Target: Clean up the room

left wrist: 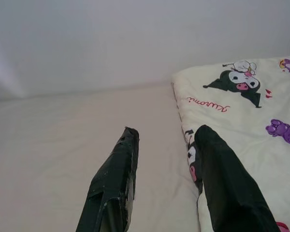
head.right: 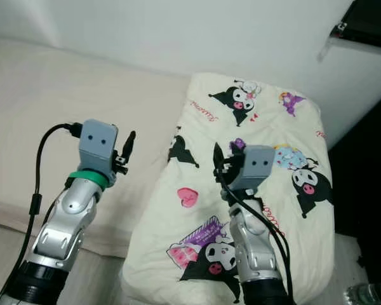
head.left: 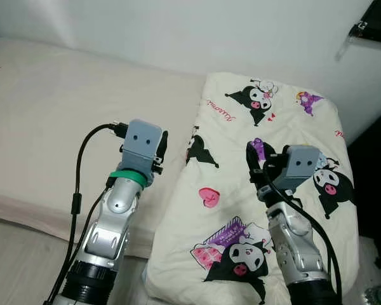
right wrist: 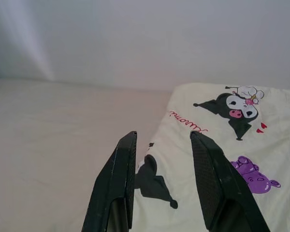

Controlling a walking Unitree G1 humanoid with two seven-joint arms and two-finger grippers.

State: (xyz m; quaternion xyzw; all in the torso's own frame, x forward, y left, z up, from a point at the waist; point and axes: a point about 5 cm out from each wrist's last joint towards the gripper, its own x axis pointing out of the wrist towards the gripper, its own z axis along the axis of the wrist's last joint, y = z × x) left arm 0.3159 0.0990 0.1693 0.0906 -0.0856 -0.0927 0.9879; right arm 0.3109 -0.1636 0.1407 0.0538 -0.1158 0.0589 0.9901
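Note:
A folded cream quilt (head.left: 241, 121) printed with black cartoon characters and pink hearts lies on the right part of a bed with a beige sheet (head.left: 63, 108). My left gripper (head.left: 162, 145) is raised over the sheet just beside the quilt's left edge, open with nothing between its fingers (left wrist: 118, 169). My right gripper (head.left: 254, 160) hovers above the middle of the quilt, also open and empty, its fingers (right wrist: 210, 179) pointing toward the wall. Neither gripper touches the quilt.
A white wall (head.left: 178, 32) runs behind the bed. A dark shelf (head.left: 374, 25) juts out at the upper right, with a dark gap (head.left: 376, 171) beside the bed below it. Pale floor (head.left: 19, 254) shows at the bottom left.

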